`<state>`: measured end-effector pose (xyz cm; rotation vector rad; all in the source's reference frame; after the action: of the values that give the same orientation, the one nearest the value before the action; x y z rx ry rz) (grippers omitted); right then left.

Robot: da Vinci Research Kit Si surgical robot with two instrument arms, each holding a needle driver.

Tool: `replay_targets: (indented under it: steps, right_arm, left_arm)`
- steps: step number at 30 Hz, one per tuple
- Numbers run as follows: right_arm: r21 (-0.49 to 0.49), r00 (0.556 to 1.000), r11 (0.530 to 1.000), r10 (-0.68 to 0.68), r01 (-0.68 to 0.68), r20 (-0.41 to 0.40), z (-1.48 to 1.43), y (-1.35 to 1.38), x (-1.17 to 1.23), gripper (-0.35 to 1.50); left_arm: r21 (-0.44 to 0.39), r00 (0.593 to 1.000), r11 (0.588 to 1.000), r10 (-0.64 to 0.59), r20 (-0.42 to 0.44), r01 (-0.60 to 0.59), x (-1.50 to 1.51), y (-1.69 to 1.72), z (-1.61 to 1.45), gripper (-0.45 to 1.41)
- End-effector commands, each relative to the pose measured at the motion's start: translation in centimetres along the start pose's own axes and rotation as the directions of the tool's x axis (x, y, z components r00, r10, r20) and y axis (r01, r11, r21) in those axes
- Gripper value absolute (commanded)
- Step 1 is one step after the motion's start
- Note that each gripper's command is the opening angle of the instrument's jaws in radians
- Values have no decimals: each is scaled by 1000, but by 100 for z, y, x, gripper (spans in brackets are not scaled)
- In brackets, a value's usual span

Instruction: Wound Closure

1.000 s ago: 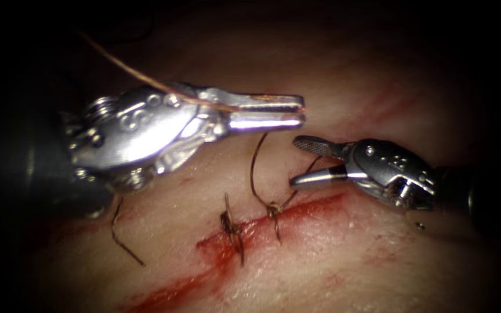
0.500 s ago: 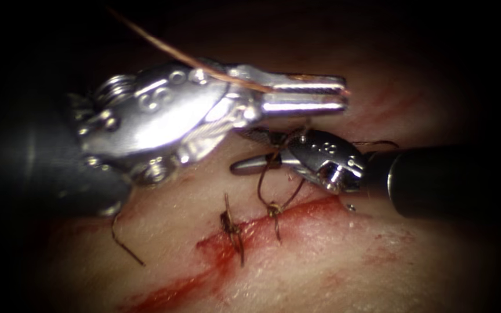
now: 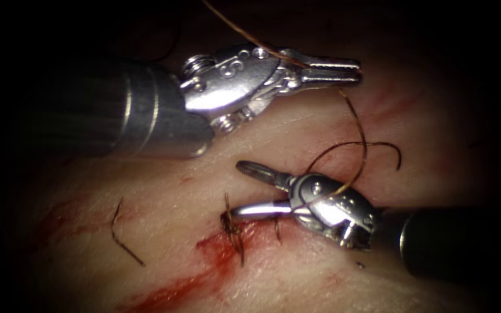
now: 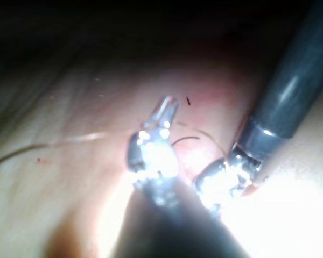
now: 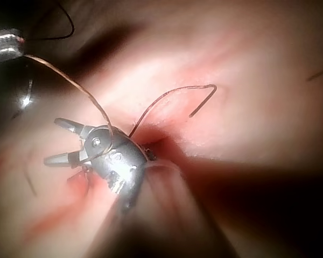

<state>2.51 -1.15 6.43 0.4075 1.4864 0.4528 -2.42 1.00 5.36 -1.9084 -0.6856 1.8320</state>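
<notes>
Now the left tool [image 3: 343, 69] pinches the thin, floppy thread [image 3: 359, 136] with clenched jaws; the right tool [image 3: 247, 191] gapes, holding nothing, thread draped over it.

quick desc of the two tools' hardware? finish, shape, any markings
Left tool: polished silver wrist, rounded clevis stamped "S", pivot screws, slim straight jaws, on a dark grey shaft with a metallic collar. Right tool: same silver wristed build with round pivot pins, short tapered jaws, dark shaft.
</notes>
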Motion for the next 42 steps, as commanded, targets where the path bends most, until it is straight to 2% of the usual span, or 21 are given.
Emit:
replay_targets:
  steps: [1,2,4,5,6,7,13,18,26,27,30,34,37,38,42]
  right_arm:
    - [4,1000,1000,8,-8,-7,5,-8,-9,132]
    - [25,1000,1000,5,-4,-27,3,-17,-8,132]
    - [32,999,999,4,-3,-33,2,-20,-8,132]
    - [41,999,999,2,0,-51,1,-29,-9,132]
    - [41,999,999,2,0,-51,1,-29,-9,132]
    - [54,999,999,-1,4,-51,-2,-37,-12,130]
    - [34,998,999,-1,3,-59,-14,-45,-17,130]
    - [0,996,1000,1,-1,-85,-18,-41,-14,130]
    - [-161,980,982,66,-97,-187,-43,-22,1,130]
    - [-178,971,974,103,-143,-218,-48,-19,4,130]
    - [-197,953,953,180,-230,-244,-50,-18,3,130]
    - [-181,916,920,292,-348,-276,-46,-19,3,125]
    - [-199,875,874,376,-444,-304,-45,-18,2,118]
    - [-220,855,843,417,-490,-308,-44,-17,1,116]
    - [-296,821,772,476,-562,-316,-48,-10,-2,116]
  left_arm:
    - [-2,1000,1000,3,0,-3,-5,-3,5,-45]
    - [-1,1000,1000,3,8,-3,-24,-11,5,-45]
    - [-1,1000,1000,6,12,-6,-34,-15,6,-45]
    - [-2,1000,1000,2,22,-2,-56,-25,4,-45]
    - [-2,1000,1000,2,22,-2,-56,-25,4,-45]
    - [11,999,1000,9,33,-9,-77,-33,2,-45]
    - [39,998,999,0,60,-2,-125,-54,-14,-45]
    - [45,997,999,-9,71,5,-149,-57,-16,-45]
    - [46,997,999,-8,81,4,-172,-43,-18,-45]
    - [47,996,999,-13,85,9,-179,-41,-17,-45]
    - [46,996,999,-20,90,16,-193,-34,-17,-45]
    - [58,996,998,-24,87,19,-202,-18,-26,-45]
    - [66,996,998,-25,89,19,-203,-6,-36,-45]
    - [68,996,997,-25,90,19,-203,2,-41,-45]
    - [71,995,997,-27,92,21,-203,22,-48,-45]
